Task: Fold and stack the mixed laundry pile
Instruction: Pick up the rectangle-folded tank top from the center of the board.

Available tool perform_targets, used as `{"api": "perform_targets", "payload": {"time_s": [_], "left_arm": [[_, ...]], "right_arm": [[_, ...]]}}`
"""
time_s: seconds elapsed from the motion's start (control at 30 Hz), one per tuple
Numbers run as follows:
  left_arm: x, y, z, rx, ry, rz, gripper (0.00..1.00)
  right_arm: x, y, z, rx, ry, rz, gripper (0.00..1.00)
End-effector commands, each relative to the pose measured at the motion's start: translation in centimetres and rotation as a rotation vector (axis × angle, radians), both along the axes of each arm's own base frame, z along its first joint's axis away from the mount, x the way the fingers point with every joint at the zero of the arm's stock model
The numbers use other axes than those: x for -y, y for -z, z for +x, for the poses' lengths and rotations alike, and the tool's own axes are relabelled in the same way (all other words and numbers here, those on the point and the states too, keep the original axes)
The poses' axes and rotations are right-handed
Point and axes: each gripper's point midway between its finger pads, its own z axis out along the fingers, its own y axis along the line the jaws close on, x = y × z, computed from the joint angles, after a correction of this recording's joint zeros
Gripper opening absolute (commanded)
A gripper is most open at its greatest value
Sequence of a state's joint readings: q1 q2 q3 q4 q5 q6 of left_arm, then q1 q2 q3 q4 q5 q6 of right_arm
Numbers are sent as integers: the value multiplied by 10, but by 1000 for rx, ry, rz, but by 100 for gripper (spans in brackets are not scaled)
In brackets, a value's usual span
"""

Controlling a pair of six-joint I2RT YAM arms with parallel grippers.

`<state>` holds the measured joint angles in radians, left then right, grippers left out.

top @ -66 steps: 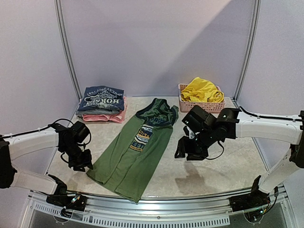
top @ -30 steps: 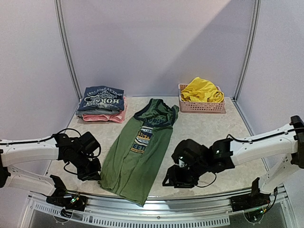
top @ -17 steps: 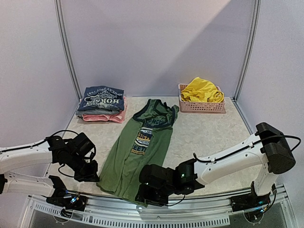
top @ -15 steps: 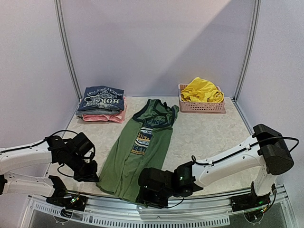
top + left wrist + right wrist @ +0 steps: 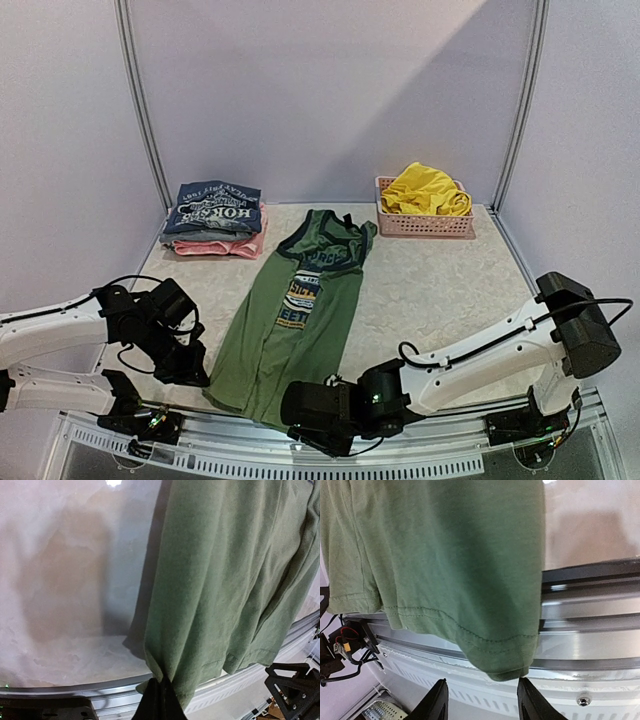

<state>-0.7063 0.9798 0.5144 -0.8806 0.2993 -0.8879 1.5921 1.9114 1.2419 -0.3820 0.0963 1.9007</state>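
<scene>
The olive-green sleeveless shirt [image 5: 300, 310] lies lengthwise on the table, logo up, its hem hanging over the near edge. My left gripper [image 5: 193, 372] is shut on the shirt's left hem corner [image 5: 162, 677]. My right gripper [image 5: 305, 425] is open at the near edge, just below the shirt's right hem corner [image 5: 507, 667], which hangs between but above the fingertips [image 5: 440, 700], not touching them. The yellow shorts [image 5: 425, 190] lie in the pink basket [image 5: 425, 224] at the back right.
A stack of folded clothes, dark blue on pink [image 5: 215, 220], sits at the back left. The metal table rail [image 5: 590, 605] runs along the near edge beside my right gripper.
My right arm swung from beside the shirt's right side down to the near edge, under the hem corner. My left gripper moved in and closed on the left hem corner.
</scene>
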Motion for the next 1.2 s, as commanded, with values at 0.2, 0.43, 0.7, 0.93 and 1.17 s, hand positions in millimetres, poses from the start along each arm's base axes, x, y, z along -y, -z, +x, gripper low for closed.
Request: {"api": "perform_targets", "payload": {"time_s": [0.2,0.43,0.7,0.93,1.17], "left_arm": [[-2,1,-8,-34,13,-8,0],[-2,2,-9,-41,16,-7,0],[0,5,-8,-48,11,-10,0],[0,5,-9,-47,8,-16,0],[-1,3,-9,-39,8,-14,0]], "right_arm": [[25,20,8,48,149,-25,43],[33,21,12,54,190,0,43],[24,34,7,23,176,42,38],[13,44,6,3,159,73,34],[17,50,7,6,159,44,15]]}}
